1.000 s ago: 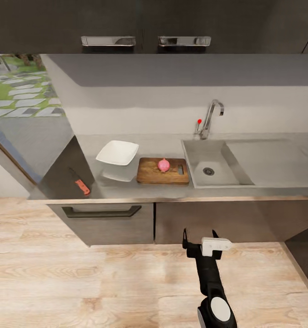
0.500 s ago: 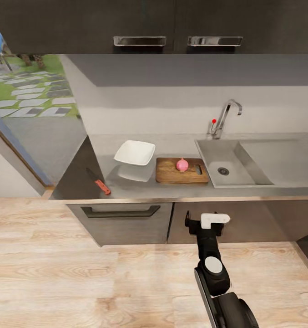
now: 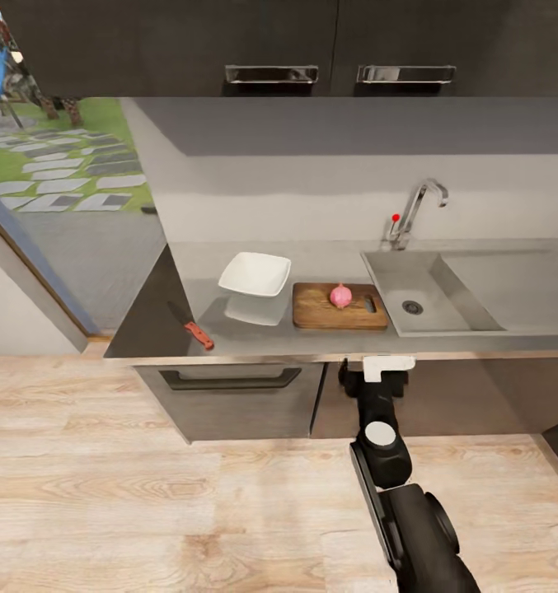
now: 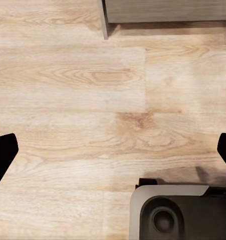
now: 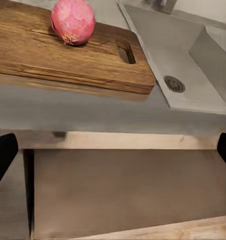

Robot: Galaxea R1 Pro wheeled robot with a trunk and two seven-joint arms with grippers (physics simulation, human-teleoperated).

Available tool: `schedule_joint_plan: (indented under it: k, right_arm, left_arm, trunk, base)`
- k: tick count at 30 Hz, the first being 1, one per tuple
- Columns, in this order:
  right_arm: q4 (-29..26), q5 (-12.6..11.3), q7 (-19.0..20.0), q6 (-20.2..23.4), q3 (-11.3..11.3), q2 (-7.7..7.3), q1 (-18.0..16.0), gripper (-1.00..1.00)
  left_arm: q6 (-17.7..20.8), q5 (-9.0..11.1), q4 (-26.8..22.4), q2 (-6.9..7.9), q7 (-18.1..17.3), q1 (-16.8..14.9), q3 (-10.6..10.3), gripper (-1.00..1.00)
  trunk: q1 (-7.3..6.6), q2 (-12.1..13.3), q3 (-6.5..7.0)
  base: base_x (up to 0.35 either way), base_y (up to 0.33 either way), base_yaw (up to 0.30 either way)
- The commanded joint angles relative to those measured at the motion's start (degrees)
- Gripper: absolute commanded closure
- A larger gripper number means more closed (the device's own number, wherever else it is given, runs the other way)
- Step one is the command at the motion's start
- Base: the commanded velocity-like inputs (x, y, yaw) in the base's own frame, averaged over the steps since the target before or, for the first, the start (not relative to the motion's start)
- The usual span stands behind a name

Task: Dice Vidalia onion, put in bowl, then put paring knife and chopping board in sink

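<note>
1. The onion sits whole on the chopping board, not in the sink. In these pictures it looks pink-red rather than pale. The first step therefore reads as done, and fetching the knife for dicing looks to be the step in hand.

2. The paring knife lies near the front edge of the countertop, well to the left of the board. The white bowl stands between them, just left of the board and farther back.

3. The right gripper hangs just in front of the countertop's near edge, below the board's right end. In the right wrist view its dark fingertips sit wide apart at the frame's edges with nothing between them, so it is spread and empty.

4. The left gripper's fingertips are equally splayed over bare floor, holding nothing.

5. The next move probably calls for a reach far to the left for the red handle, which the left arm seems better placed to make. The handle lies flat on a glossy slab, so it may slide when pinched.

6. The worktop is grey, reflective and straight. Below it are grey cabinet fronts and a pale wood floor. At the far left, a doorway shows grass and paving.
</note>
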Motion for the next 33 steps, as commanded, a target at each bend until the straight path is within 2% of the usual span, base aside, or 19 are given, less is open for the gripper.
schedule_joint_plan:
  k: [1, 3, 5, 15, 18, 21, 24, 28, 33]
  right_arm:
    - [-0.02, 0.34, -0.09, 1.45, 0.07, 0.01, -1.14, -1.0]
    - [-0.04, 0.3, -0.06, 5.86, 0.07, 0.01, -5.38, -1.0]
    - [-0.03, 0.29, -0.02, 8.67, 0.07, 0.01, -8.01, -1.0]
    - [0.03, -0.39, 0.74, 18.71, 0.07, 0.01, -15.86, -1.0]
    - [0.03, -1.76, 1.79, 20.4, 0.07, 0.01, -16.6, -1.0]
    - [0.1, -6.39, 3.07, 21.46, 0.11, 0.01, -17.0, -1.0]
    - [0.12, -9.54, 3.34, 22.15, 0.25, 0.01, -17.08, -1.0]
    - [0.12, -10.98, 4.38, 22.79, 0.34, 0.01, -17.1, -1.0]
    - [0.1, -11.13, 5.81, 22.86, 1.24, 0.01, -17.11, -1.0]
  left_arm:
    - [-0.12, 0.45, -0.08, 0.09, 0.28, 0.01, -0.4, -1.0]
    - [-0.13, 0.44, -0.01, 0.05, 0.28, 0.01, -0.38, -1.0]
    - [-0.13, 0.45, 0.21, 0.02, 0.28, 0.01, -0.35, -1.0]
    - [-0.13, 0.44, 0.37, 0.0, 0.28, 0.01, -0.32, -1.0]
    - [-0.13, 0.43, 0.37, 0.0, 0.28, 0.01, -0.33, -1.0]
    - [-0.13, 0.41, 0.38, 0.0, 0.28, 0.01, -0.32, -1.0]
    - [-0.13, 0.43, 0.38, 0.0, 0.28, 0.01, -0.35, -1.0]
    - [-0.13, 0.44, 0.38, 0.0, 0.28, 0.01, -0.33, -1.0]
    - [-0.13, 0.44, 0.38, 0.0, 0.28, 0.01, -0.35, -1.0]
  trunk:
    - [0.03, -0.1, -0.09]
    - [0.03, -0.1, -0.09]
    - [0.03, -0.1, -0.09]
    - [0.03, -0.1, -0.09]
    - [0.03, -0.1, -0.09]
    - [0.03, -0.1, -0.09]
    - [0.03, -0.1, -0.09]
    - [0.03, -0.1, -0.09]
    - [0.03, -0.1, -0.09]
  base:
    - [-0.005, 0.001, 0.0]
    - [-0.002, 0.001, 0.0]
    - [-0.001, 0.0, 0.0]
    - [0.0, 0.005, 0.0]
    - [0.0, 0.121, 0.0]
    - [0.0, 0.252, 0.0]
    - [0.0, 0.286, 0.0]
    - [0.0, 0.297, 0.0]
    - [0.0, 0.3, 0.0]
